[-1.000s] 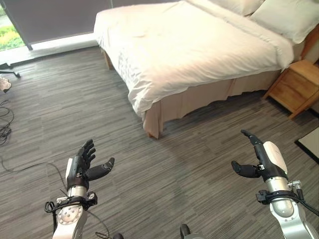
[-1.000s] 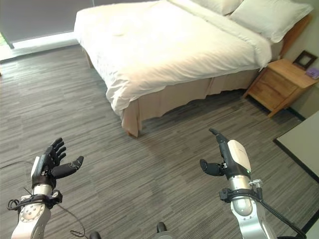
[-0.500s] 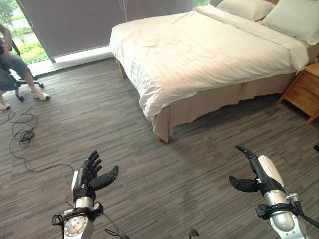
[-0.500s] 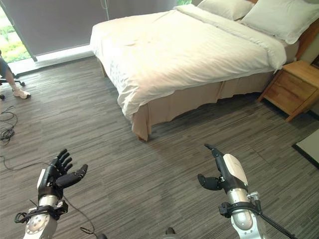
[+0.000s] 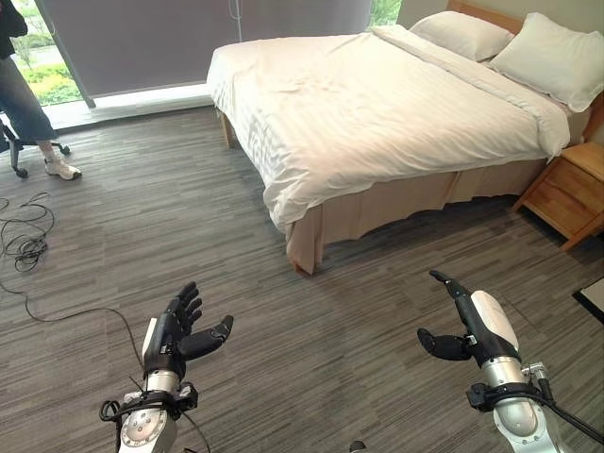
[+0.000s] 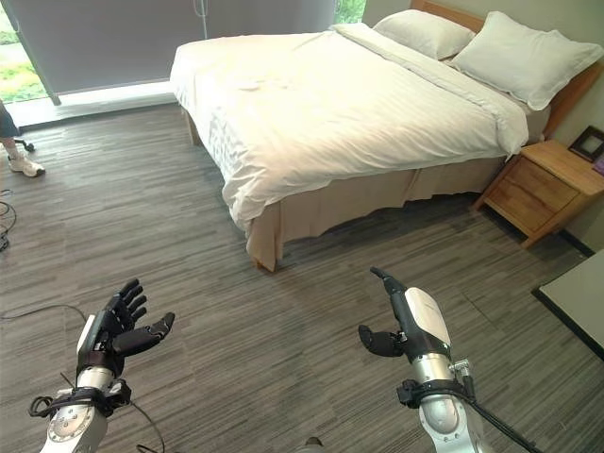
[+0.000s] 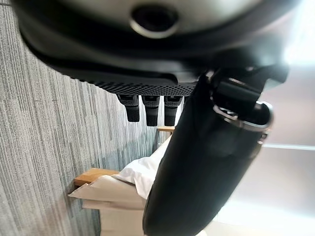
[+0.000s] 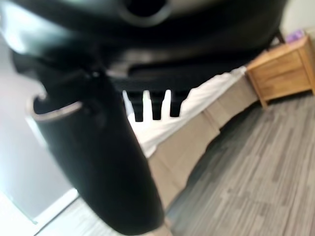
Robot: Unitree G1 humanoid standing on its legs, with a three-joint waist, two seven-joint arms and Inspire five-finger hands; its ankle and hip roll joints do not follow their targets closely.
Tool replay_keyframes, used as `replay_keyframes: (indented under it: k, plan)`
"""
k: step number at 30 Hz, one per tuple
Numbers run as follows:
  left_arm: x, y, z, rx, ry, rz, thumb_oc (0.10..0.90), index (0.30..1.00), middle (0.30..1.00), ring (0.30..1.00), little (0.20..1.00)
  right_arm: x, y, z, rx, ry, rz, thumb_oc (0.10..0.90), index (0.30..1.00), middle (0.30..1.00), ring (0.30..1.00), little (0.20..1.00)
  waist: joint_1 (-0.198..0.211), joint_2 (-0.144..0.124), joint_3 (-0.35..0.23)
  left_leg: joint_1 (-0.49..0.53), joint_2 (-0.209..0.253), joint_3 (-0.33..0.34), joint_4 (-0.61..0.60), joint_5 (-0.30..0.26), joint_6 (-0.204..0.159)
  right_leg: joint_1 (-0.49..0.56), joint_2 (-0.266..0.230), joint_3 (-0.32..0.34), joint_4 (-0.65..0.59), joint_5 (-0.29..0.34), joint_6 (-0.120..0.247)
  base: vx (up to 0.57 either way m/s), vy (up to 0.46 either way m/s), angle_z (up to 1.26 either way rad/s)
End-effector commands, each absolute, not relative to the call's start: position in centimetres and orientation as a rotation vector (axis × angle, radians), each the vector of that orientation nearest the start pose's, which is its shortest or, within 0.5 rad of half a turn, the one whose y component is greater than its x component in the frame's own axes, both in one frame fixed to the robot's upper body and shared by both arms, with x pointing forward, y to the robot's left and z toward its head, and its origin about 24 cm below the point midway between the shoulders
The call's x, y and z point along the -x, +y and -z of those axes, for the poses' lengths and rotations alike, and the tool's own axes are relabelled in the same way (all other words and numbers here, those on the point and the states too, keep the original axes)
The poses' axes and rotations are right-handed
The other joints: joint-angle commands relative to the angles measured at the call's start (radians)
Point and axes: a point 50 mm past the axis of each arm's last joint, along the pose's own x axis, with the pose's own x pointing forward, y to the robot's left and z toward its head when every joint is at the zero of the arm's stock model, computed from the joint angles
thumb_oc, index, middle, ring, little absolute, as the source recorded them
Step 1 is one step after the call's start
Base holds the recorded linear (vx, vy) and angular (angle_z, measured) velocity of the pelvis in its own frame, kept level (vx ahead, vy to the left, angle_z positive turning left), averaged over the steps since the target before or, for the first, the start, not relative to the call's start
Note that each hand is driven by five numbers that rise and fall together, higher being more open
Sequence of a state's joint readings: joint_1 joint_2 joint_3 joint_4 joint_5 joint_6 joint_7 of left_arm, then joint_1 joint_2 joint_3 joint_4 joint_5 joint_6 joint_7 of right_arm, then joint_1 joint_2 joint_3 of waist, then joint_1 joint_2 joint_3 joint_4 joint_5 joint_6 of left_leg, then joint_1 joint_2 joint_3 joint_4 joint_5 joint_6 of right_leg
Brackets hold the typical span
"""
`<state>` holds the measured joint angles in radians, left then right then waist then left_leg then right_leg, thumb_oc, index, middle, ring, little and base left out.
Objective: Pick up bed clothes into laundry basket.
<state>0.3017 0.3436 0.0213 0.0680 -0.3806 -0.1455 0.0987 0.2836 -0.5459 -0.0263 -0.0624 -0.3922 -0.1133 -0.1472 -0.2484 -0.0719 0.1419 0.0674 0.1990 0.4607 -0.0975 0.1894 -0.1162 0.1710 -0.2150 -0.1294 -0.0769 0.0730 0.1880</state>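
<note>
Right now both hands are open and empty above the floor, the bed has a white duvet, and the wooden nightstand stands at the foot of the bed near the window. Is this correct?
One detail is wrong. The wooden nightstand stands at the head of the bed, beside the pillows, as the right eye view shows. The rest holds: the left hand and right hand are open and empty above the floor, and the duvet is white.

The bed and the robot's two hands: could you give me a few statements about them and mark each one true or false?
1. The left hand holds a sheet. False: it is open and holds nothing.
2. The right hand is open above the floor. True.
3. The white duvet lies spread on the bed. True.
4. A laundry basket stands at the foot of the bed. False: only floor is there.
5. The wooden nightstand stands beside the pillows end. True.
</note>
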Motion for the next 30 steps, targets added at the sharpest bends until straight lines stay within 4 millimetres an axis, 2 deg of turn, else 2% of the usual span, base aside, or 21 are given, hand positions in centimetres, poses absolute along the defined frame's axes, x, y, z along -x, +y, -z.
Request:
replay_keyframes:
  k: [1, 6, 8, 10, 11, 15, 18, 19, 23, 25, 28, 29, 30]
  plan:
    - [-21.5, 25.3, -4.0, -0.065, -0.047, -0.214, 0.8, 0.9, 0.9, 0.9, 0.9, -23.4, -26.5, -11.0, 1.004, -0.265, 0.195, 0.8, 0.9, 0.9, 0.9, 0.9, 0.005, 0.054, 0.017, 0.164, -0.02, 0.121, 0.014, -0.21, -0.007, -0.132, 0.077, -0.031, 0.118, -0.139, -0.036, 0.0, -0.006, -0.14]
    - [-21.5, 25.5, -4.3, -0.092, -0.057, -0.219, 0.8, 0.9, 0.9, 0.9, 0.9, -23.2, -26.6, -11.1, 1.006, -0.26, 0.197, 0.8, 0.9, 0.9, 0.9, 0.9, 0.003, 0.048, 0.013, 0.166, -0.018, 0.122, 0.017, -0.205, -0.008, -0.12, 0.071, -0.039, 0.094, -0.138, -0.035, -0.01, -0.006, -0.15]
    - [-22.3, 25.6, -5.8, -0.17, -0.11, -0.191, 0.8, 0.9, 0.9, 0.9, 0.9, -22.9, -27.4, -10.9, 1.002, -0.226, 0.212, 0.8, 0.9, 0.9, 0.9, 0.9, -0.002, 0.044, 0.008, 0.162, -0.016, 0.111, 0.017, -0.205, -0.011, -0.103, 0.065, -0.044, 0.063, -0.13, -0.033, -0.06, 0.002, -0.08]
    - [-22.4, 25.6, -6.2, -0.182, -0.127, -0.186, 0.8, 0.9, 0.9, 0.9, 0.9, -22.8, -27.6, -11.0, 1.001, -0.227, 0.219, 0.8, 0.9, 0.9, 0.9, 0.9, -0.003, 0.044, 0.008, 0.161, -0.017, 0.108, 0.017, -0.206, -0.011, -0.096, 0.062, -0.047, 0.049, -0.124, -0.032, -0.05, 0.017, -0.02]
    - [-22.6, 25.6, -7.2, -0.191, -0.17, -0.187, 0.8, 0.9, 0.9, 0.9, 0.9, -22.7, -28.0, -11.0, 0.984, -0.221, 0.243, 0.8, 0.9, 0.9, 0.9, 0.9, -0.002, 0.044, 0.002, 0.161, -0.02, 0.102, 0.015, -0.21, -0.013, -0.081, 0.056, -0.049, 0.017, -0.108, -0.026, -0.05, 0.021, 0.01]
    - [-22.7, 26.2, -8.1, -0.2, -0.212, -0.237, 0.8, 0.9, 0.9, 0.9, 0.9, -22.8, -28.5, -10.7, 0.978, -0.202, 0.283, 0.8, 0.9, 0.9, 0.9, 0.9, 0.006, 0.038, -0.002, 0.166, -0.022, 0.095, 0.018, -0.213, -0.013, -0.064, 0.047, -0.053, 0.0, -0.097, -0.021, -0.05, 0.019, 0.05]
    - [-22.6, 26.7, -8.1, -0.194, -0.213, -0.272, 0.8, 0.9, 0.9, 0.9, 0.9, -22.8, -28.7, -10.4, 0.957, -0.183, 0.308, 0.8, 0.9, 0.9, 0.9, 0.9, 0.009, 0.031, -0.004, 0.168, -0.022, 0.095, 0.02, -0.213, -0.013, -0.06, 0.044, -0.054, 0.001, -0.096, -0.021, -0.03, 0.025, 0.0]
    - [-22.4, 26.8, -7.8, -0.176, -0.197, -0.288, 0.8, 0.9, 0.9, 0.9, 0.9, -22.7, -28.6, -9.6, 0.902, -0.159, 0.321, 0.8, 0.9, 0.9, 0.9, 0.9, 0.014, 0.021, -0.006, 0.169, -0.022, 0.095, 0.026, -0.216, -0.011, -0.054, 0.041, -0.055, 0.002, -0.095, -0.02, -0.02, 0.038, -0.02]
    - [-21.9, 26.5, -7.0, -0.182, -0.157, -0.252, 0.8, 0.9, 0.9, 0.9, 0.9, -22.4, -28.5, -8.8, 0.869, -0.126, 0.313, 0.8, 0.9, 0.9, 0.9, 0.9, 0.022, 0.002, -0.005, 0.161, -0.017, 0.092, 0.028, -0.214, -0.009, -0.056, 0.039, -0.059, 0.013, -0.095, -0.016, 0.0, 0.057, 0.01]
    - [-21.7, 26.3, -6.7, -0.191, -0.138, -0.225, 0.8, 0.9, 0.9, 0.9, 0.9, -22.2, -28.4, -8.6, 0.872, -0.116, 0.311, 0.8, 0.9, 0.9, 0.9, 0.9, 0.024, -0.008, -0.003, 0.154, -0.015, 0.091, 0.027, -0.212, -0.006, -0.065, 0.043, -0.062, 0.039, -0.102, -0.014, 0.0, 0.052, 0.05]
    - [-21.8, 26.1, -6.7, -0.207, -0.128, -0.21, 0.8, 0.9, 0.9, 0.9, 0.9, -22.3, -28.2, -8.2, 0.86, -0.11, 0.317, 0.8, 0.9, 0.9, 0.9, 0.9, 0.025, -0.019, 0.023, 0.148, -0.015, 0.094, 0.018, -0.214, 0.009, -0.137, 0.046, -0.068, 0.168, -0.117, -0.004, -0.06, 0.049, 0.04]
    - [-21.8, 26.2, -6.7, -0.208, -0.129, -0.211, 0.8, 0.9, 0.9, 0.9, 0.9, -22.3, -28.2, -8.2, 0.86, -0.111, 0.317, 0.8, 0.9, 0.9, 0.9, 0.9, 0.026, -0.019, 0.022, 0.147, -0.016, 0.095, 0.018, -0.215, 0.01, -0.143, 0.044, -0.066, 0.177, -0.121, -0.003, -0.07, 0.052, -0.01]
    - [-22.0, 25.9, -6.6, -0.199, -0.123, -0.195, 0.8, 0.9, 0.9, 0.9, 0.9, -22.4, -28.0, -8.1, 0.846, -0.111, 0.31, 0.8, 0.9, 0.9, 0.9, 0.9, 0.018, -0.018, 0.045, 0.146, -0.016, 0.099, 0.017, -0.216, 0.015, -0.201, 0.045, -0.058, 0.279, -0.122, 0.018, -0.05, 0.053, 0.02]
